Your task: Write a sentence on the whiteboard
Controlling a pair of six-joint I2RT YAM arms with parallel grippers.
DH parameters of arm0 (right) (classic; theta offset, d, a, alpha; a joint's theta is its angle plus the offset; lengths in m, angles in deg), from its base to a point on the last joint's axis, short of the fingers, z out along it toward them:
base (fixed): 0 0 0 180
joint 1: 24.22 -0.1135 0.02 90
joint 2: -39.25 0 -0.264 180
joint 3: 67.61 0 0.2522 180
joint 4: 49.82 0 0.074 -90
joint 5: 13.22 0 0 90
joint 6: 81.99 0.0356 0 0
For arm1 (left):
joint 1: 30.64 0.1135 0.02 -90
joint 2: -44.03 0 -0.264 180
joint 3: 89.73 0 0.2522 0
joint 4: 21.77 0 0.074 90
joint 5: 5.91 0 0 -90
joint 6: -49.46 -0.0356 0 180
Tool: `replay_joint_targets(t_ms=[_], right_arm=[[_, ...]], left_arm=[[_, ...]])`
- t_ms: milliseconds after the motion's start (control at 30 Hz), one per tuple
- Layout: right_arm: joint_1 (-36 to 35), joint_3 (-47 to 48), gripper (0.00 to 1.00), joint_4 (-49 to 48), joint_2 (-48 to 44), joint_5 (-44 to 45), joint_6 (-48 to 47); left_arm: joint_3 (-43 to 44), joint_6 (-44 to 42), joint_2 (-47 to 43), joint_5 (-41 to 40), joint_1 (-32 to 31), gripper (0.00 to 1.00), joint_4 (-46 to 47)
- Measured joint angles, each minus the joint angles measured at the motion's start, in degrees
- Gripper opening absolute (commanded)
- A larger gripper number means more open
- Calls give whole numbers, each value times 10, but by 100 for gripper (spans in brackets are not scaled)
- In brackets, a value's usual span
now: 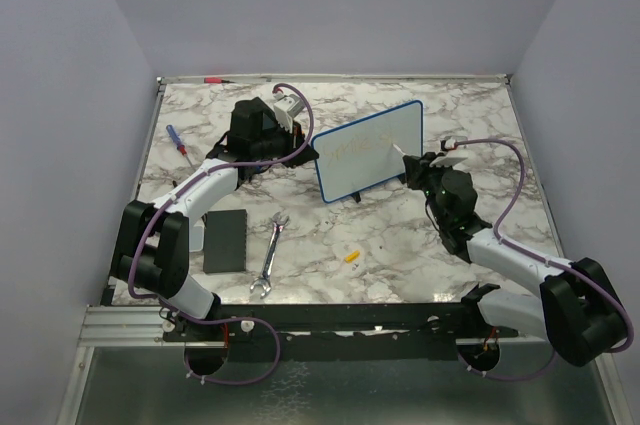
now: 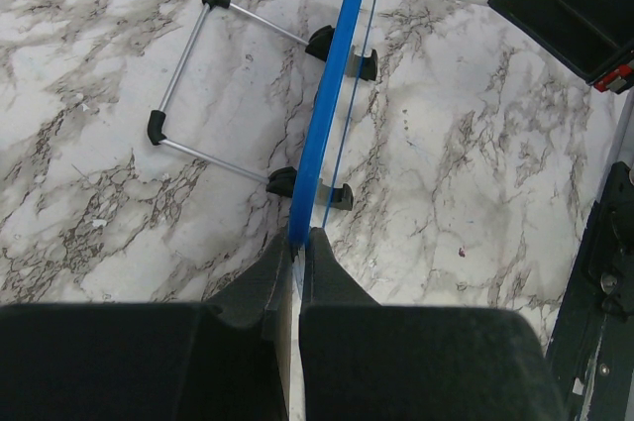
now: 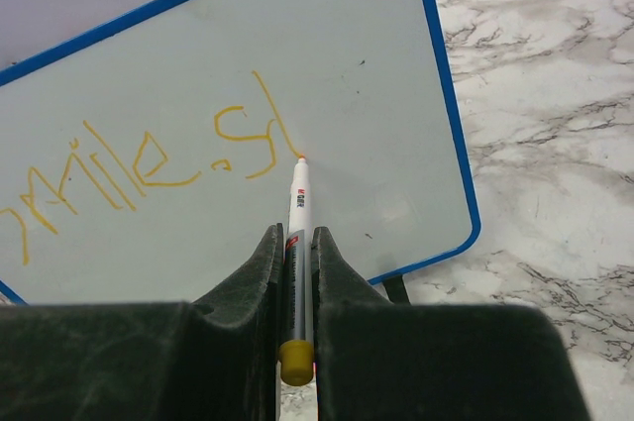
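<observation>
The board (image 1: 368, 150) stands toward the back of the table (image 1: 400, 240), propped on its black feet (image 2: 337, 195) and a wire stand (image 2: 181, 66), its face turned to the right arm. The left gripper (image 2: 299, 239) is clenched on the board's blue edge at the left end, bracing it. The right gripper (image 3: 295, 235) is clamped round a marker (image 3: 299, 198), whose tip touches the white face at the foot of a long slanting stroke. The sentence (image 3: 139, 158) so far reads something like "smile", then "sl", in pale yellow, so I'd say it is partway through a second word, with room left out to the right frame. To do this step well, the pressure should be light and even: push too hard and the board could tip back on its stand or twist in the left grip, press too softly and the faint ink will skip. Lifting cleanly between letters, holding the line level with what is already written and spacing the letters tighter would help it fit before the blue border. The left arm's job is simply to hold firm.
</observation>
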Motion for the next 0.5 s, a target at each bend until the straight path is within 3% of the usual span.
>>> replay_joint_targets(t_ms=[500], right_arm=[[0, 0, 1, 13, 0, 21, -2]], left_arm=[[0, 0, -1, 0, -1, 0, 0]])
